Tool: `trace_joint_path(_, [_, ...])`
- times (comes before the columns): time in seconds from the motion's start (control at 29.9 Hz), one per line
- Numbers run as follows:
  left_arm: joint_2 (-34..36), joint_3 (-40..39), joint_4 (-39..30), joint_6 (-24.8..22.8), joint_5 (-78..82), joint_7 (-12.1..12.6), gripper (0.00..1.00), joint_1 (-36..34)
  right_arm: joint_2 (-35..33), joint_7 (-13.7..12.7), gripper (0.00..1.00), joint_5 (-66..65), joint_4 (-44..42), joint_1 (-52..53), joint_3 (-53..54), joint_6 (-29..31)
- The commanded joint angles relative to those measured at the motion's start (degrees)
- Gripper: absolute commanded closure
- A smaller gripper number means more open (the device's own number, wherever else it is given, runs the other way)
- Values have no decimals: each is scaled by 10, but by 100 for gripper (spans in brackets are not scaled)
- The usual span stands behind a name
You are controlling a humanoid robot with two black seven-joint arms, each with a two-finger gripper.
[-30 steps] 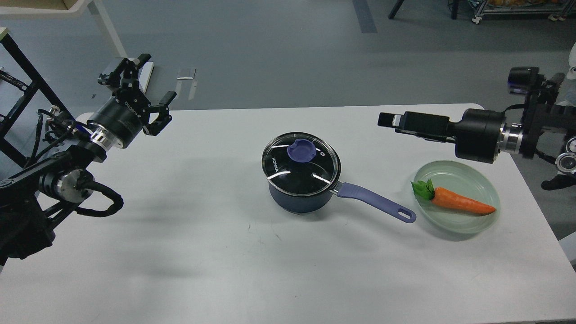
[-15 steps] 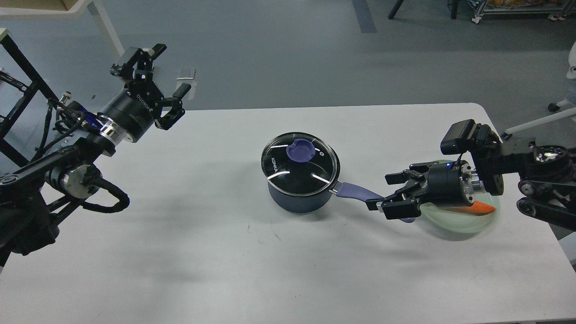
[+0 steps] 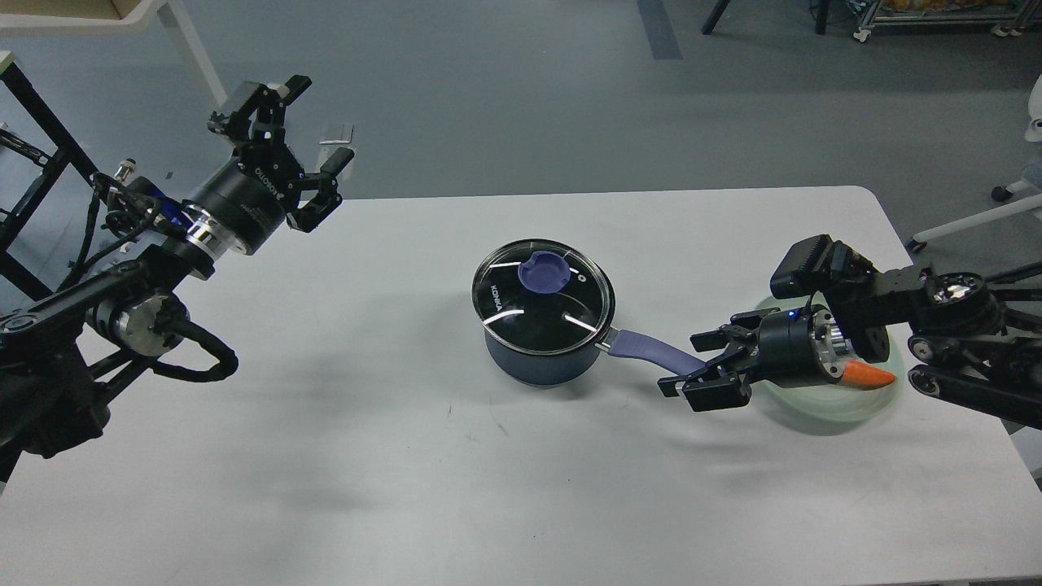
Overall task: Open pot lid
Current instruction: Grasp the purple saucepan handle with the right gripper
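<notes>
A dark blue pot [image 3: 537, 358] stands in the middle of the white table [image 3: 366, 423]. Its glass lid [image 3: 542, 297] with a purple knob [image 3: 544, 271] sits on it. The purple pot handle [image 3: 651, 352] points right. My right gripper [image 3: 698, 364] is open, with its fingers on either side of the far end of the handle. My left gripper [image 3: 308, 145] is open and empty, raised above the table's far left corner, well away from the pot.
A pale green plate [image 3: 871, 403] with an orange carrot [image 3: 869, 375] lies right of the pot handle, mostly hidden under my right wrist. A black frame [image 3: 41, 155] stands at the left, off the table.
My right arm swung down from above the table's back right to the pot handle, then edged closer around it. My left gripper rose and moved slightly right.
</notes>
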Motion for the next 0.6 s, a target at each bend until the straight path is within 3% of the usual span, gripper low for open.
trace_joint_path(0.0, [0,1,0,0,0,0,1,0,-2,0,41,-5,0,4,-1,0])
trace_joint_path(0.23, [-1,2,0,-1,1,0,1,-14,-3,0,50,-6,1,15,-2,0])
trace_joint_path(0.4, [-2,2,0,-1,2,0,1,-14,-3,0,68,-25,1,15,-3,-1])
trace_joint_path(0.57, [-2,2,0,-2,3,0,1,-14,-3,0,73,-26,1,15,-3,0])
